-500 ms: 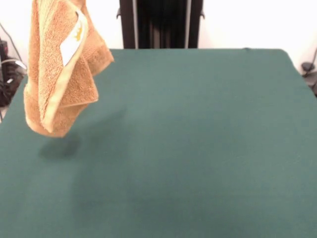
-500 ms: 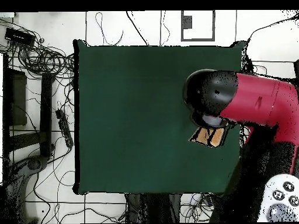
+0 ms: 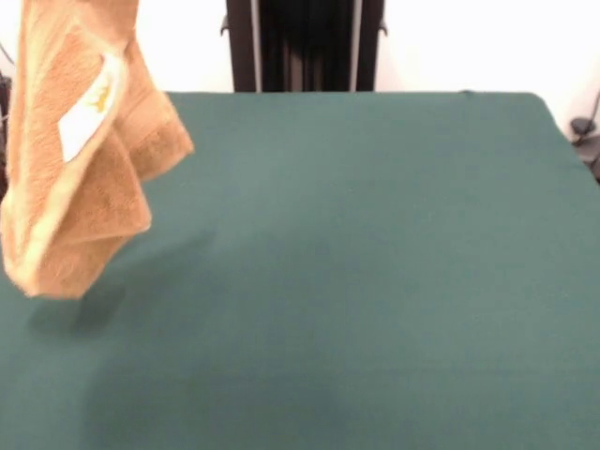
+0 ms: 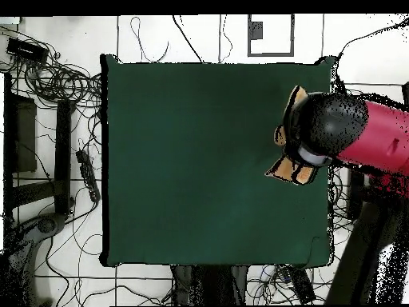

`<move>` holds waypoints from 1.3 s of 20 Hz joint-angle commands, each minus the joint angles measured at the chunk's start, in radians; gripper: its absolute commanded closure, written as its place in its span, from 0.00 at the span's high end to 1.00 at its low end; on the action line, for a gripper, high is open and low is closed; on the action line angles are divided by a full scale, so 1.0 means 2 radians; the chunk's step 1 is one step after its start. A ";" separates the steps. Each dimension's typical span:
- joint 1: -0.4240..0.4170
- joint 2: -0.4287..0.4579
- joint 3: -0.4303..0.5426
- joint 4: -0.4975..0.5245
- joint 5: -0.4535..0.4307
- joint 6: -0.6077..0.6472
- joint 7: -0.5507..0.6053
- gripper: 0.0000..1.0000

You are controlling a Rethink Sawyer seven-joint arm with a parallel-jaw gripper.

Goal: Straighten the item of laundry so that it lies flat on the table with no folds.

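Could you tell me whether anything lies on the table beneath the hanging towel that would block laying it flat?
Nothing visible does: the towel hangs crumpled above the table near one edge, and the green surface shows bare.

Robotics lab: green-clothed table (image 4: pixel 200 160) on tiled floor (image 4: pixel 144 36), loose cables (image 4: pixel 56 80) at frame left, red arm (image 4: pixel 375 136).

The towel (image 3: pixel 80 159) is orange-tan terry cloth with a paler, cream-yellow hem running along its edges and a white care label (image 3: pixel 86 120) bearing a small yellow mark. The tabletop (image 3: pixel 375 281) is a plain, even dark green. From overhead, the arm (image 4: pixel 363 136) shows red with a black rounded end.
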 commanded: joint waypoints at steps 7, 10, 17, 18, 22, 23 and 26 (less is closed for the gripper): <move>-0.012 0.025 0.091 0.119 0.026 -0.099 -0.016 0.00; -0.010 0.021 0.089 0.133 0.025 -0.116 -0.005 0.00; 0.008 0.010 0.067 0.145 0.018 -0.129 0.033 0.00; 0.009 0.010 0.067 0.146 0.017 -0.132 0.034 0.00; 0.011 0.009 0.065 0.149 0.017 -0.136 0.038 0.00; 0.012 0.008 0.064 0.152 0.017 -0.139 0.040 0.00; 0.018 0.007 0.061 0.158 0.017 -0.145 0.048 0.00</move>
